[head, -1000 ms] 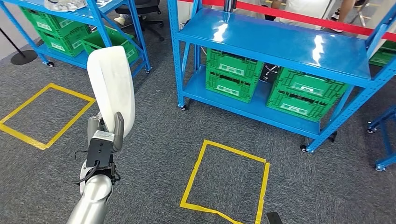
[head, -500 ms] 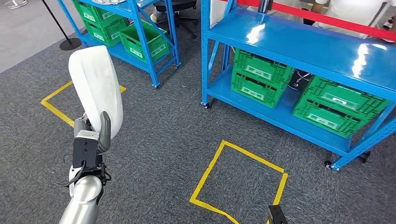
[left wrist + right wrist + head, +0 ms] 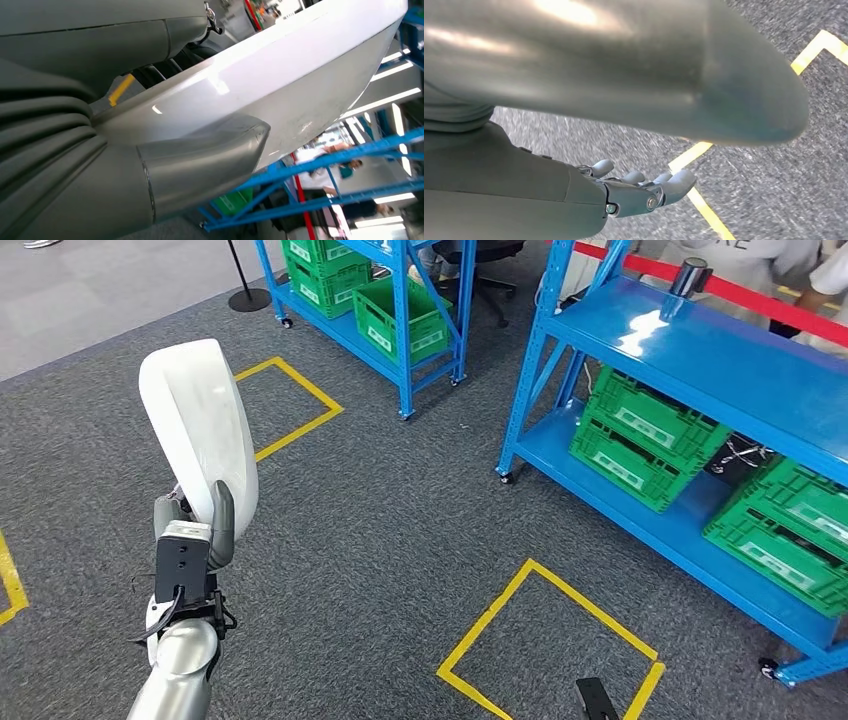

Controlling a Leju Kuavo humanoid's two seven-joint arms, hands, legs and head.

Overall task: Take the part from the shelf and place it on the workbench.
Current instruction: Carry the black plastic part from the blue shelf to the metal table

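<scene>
above the grey carpet the left hand grips the white part, long axis upright

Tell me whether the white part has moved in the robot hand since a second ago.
No. The part sits the same against the left robot hand; the shelves and floor shifted together, so the camera turned.

Grey ribbed left hand filling the frame's left, thick grey thumb pressed on a glossy white curved plastic part, blue metal shelf beams lower right (people blurred beyond)
</scene>
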